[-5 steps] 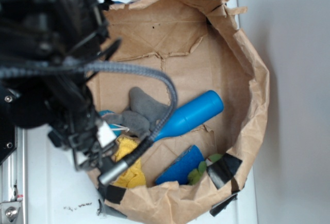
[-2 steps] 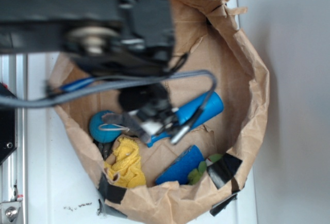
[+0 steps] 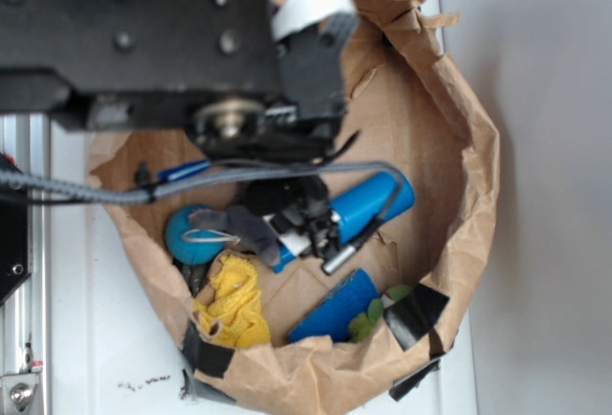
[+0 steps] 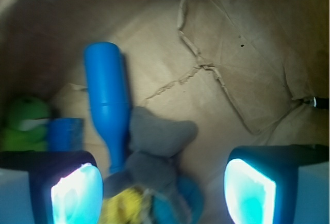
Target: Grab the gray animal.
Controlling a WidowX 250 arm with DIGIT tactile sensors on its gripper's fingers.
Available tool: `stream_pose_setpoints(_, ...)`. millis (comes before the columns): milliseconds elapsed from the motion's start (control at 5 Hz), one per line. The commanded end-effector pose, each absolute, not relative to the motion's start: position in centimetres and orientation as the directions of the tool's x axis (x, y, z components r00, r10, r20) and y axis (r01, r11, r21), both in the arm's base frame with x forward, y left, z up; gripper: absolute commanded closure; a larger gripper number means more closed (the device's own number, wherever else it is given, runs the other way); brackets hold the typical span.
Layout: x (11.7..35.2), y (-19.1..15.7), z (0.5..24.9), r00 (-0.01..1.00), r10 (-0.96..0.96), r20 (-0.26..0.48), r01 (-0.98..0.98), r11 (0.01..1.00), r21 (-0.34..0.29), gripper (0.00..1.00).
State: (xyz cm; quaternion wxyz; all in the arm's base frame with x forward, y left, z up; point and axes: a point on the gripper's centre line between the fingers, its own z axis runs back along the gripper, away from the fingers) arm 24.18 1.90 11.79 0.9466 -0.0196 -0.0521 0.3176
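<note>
In the wrist view the gripper (image 4: 160, 188) is spread wide, its two glowing pads at the lower left and lower right corners. The gray animal (image 4: 157, 154) lies between them at lower centre, below the jaws on the brown paper floor (image 4: 247, 69). Its long axis runs up the frame, roughly across the line between the pads. The blue bottle (image 4: 108, 95) lies touching its left flank, and the yellow plush toy (image 4: 124, 208) crowds the bottom edge, so room is tight there.

Exterior looks straight down from overhead; wrist peers close into the same paper bag (image 3: 478, 147).
</note>
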Motion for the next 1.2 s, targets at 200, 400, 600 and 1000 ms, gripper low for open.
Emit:
stream_pose_setpoints(200, 22.9, 3.5, 11.2, 0.804, 0.585, 0.104, -0.577, 0.811, -0.098, 0.0)
stream_pose_setpoints(400, 22.4, 3.5, 10.9, 0.81, 0.583, 0.063, -0.572, 0.809, -0.136, 0.0)
stream_pose_setpoints(600, 21.6, 2.8, 11.0, 0.831, 0.554, 0.054, -0.541, 0.826, -0.161, 0.0)
stream_pose_setpoints(1000, 22.7, 0.8, 10.1, 0.815, 0.577, 0.061, -0.56, 0.81, -0.177, 0.0)
